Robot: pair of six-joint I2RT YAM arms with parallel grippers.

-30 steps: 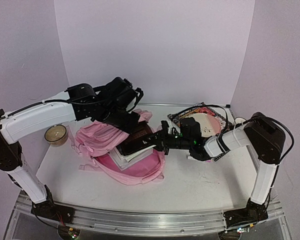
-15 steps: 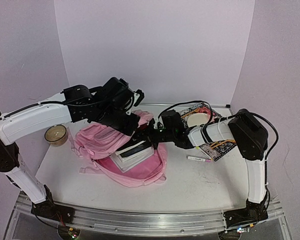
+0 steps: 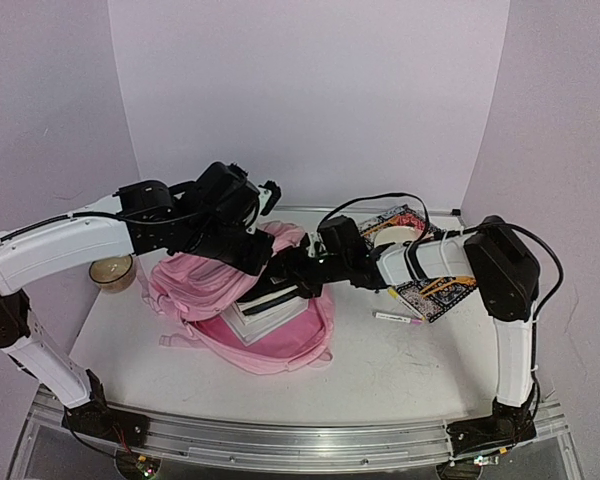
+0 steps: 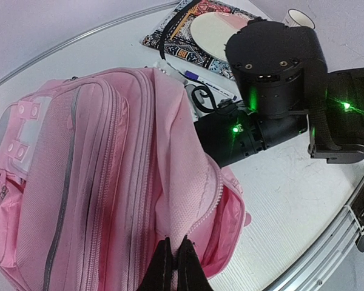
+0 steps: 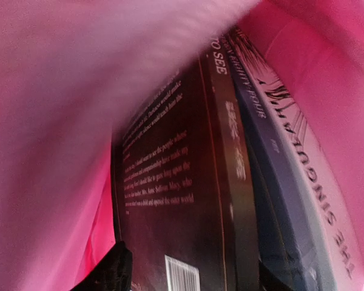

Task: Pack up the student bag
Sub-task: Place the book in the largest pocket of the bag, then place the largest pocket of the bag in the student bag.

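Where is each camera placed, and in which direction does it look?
Top: above and behind the arm bases, looking down at table and bag; both arms show.
Left wrist: above the bag, looking down; the left hand pinches the bag's rim.
Right wrist: inside the bag's mouth, facing books; the right hand shows below.
Shared: the bag, in all three.

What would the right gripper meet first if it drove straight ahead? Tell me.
The dark book, which lies just ahead between the open fingers of the right gripper, inside the student bag. Pink fabric shows beyond it. How close the book is, the wrist view does not settle.
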